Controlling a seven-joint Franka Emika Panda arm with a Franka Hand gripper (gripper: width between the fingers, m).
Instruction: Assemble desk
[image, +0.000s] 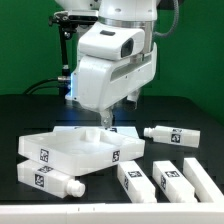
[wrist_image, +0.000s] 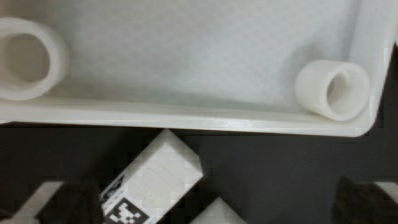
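The arm hangs over the far side of the desk panel (image: 75, 148), its fingers (image: 105, 122) well above the table, probably to nudge or square the panel before any leg goes in. The panel lies flat on the dark surface (image: 25, 118), open side up, so its corner sockets can be reached from above. The legs lie loose around it: one to the exterior view's right (image: 170, 134), one in front on the exterior view's left (image: 52, 180), and others in a row toward the front right (image: 135, 182). None stands in a socket yet, so assembly seems barely begun.

The exterior view hides how the fingertips stand behind the arm's bulk. In the wrist view, two blurred grey shapes (wrist_image: 39, 203) either side of a tagged leg (wrist_image: 157, 178) read as the fingers held wide apart, clamping nothing. That view also shows two empty sockets (wrist_image: 27, 58) inside the rim (wrist_image: 196, 118). Whether the leg touches the rim cannot be told.
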